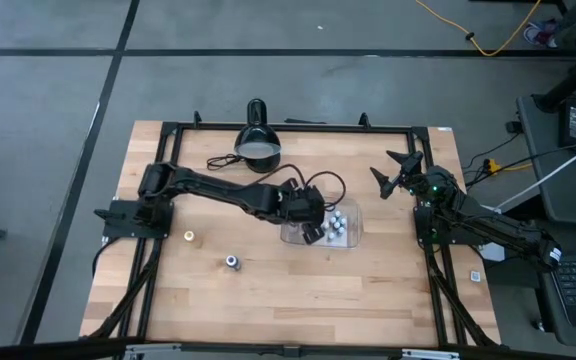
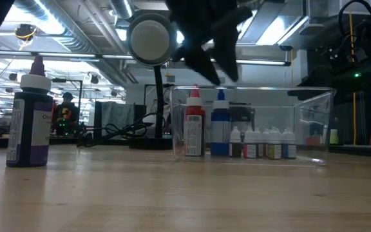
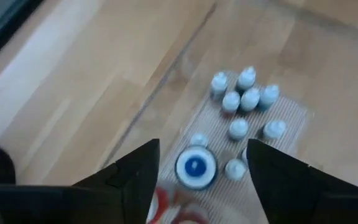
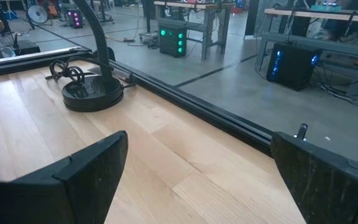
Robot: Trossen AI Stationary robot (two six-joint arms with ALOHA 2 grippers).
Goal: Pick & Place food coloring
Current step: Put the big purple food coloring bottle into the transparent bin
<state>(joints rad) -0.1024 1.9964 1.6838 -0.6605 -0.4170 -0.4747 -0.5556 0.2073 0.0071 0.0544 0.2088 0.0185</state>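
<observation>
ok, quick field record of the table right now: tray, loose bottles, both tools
tray: clear plastic tray, right of table centre, holds a red-topped bottle, a blue-topped bottle and a cluster of small pale bottles
loose bottles: two on the wood on the left side of the table, one pale, one dark
left tool: above the tray, open, holding nothing
right tool: parked near the table's right edge, open, holding nothing
lamp: black, at the far edge of the table

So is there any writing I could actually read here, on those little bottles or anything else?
None can be read.
Purple-capped bottle, low view: printed label, too blurred.
Red-capped bottle in the clear tray: label blurred.
Small bottles in the tray: labels too small.
</observation>
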